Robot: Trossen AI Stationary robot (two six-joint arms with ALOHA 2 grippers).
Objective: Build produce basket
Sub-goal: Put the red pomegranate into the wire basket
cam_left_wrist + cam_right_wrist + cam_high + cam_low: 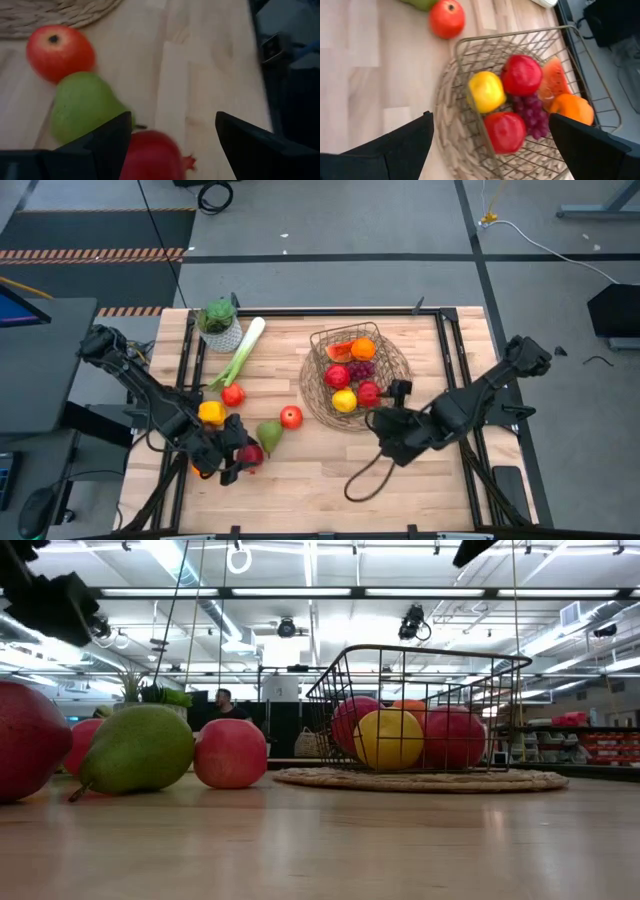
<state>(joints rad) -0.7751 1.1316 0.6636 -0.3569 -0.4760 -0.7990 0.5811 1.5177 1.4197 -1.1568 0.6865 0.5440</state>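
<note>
From above, your left hand (232,463) is hovering open around a dark red fruit (250,453) on the table (330,470), left of the basket (312,385); your right hand (392,442) is moving, open. At the left wrist, the fruit (150,157) is looking smooth, rigid, likely slippery: take it across its widest part.

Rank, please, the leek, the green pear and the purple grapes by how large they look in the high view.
1. Leek, clearly the longest.
2. Green pear.
3. Purple grapes, though other fruit in the basket partly hide them, so pear and grapes are close and I would not rank them firmly.
</note>
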